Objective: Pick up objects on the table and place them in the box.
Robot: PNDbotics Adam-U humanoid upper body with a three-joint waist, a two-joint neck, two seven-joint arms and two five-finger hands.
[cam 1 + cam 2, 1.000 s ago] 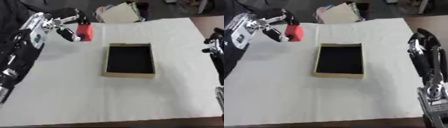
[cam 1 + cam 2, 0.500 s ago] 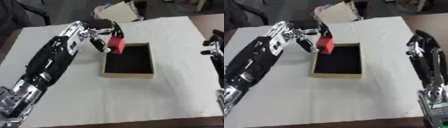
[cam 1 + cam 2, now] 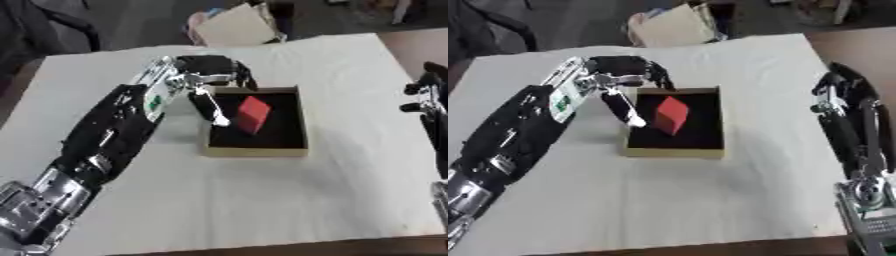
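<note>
Red cube-shaped block point(image 3: 254, 114) sits tilted inside the shallow black-lined cardboard box point(image 3: 300, 120) | left hand point(image 3: 213, 75) fingers spread beside it, holding nothing | right hand point(image 3: 839, 88) idle at the right edge, fingers relaxed

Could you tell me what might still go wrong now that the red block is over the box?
The red block sits tilted in the box, apparently just let go; it may tumble or come to rest on an edge. The left hand is spread open right at the box's far-left rim, so drawing back could catch and shift the box. The right hand waits at the table's right edge, no visible threat.
</note>
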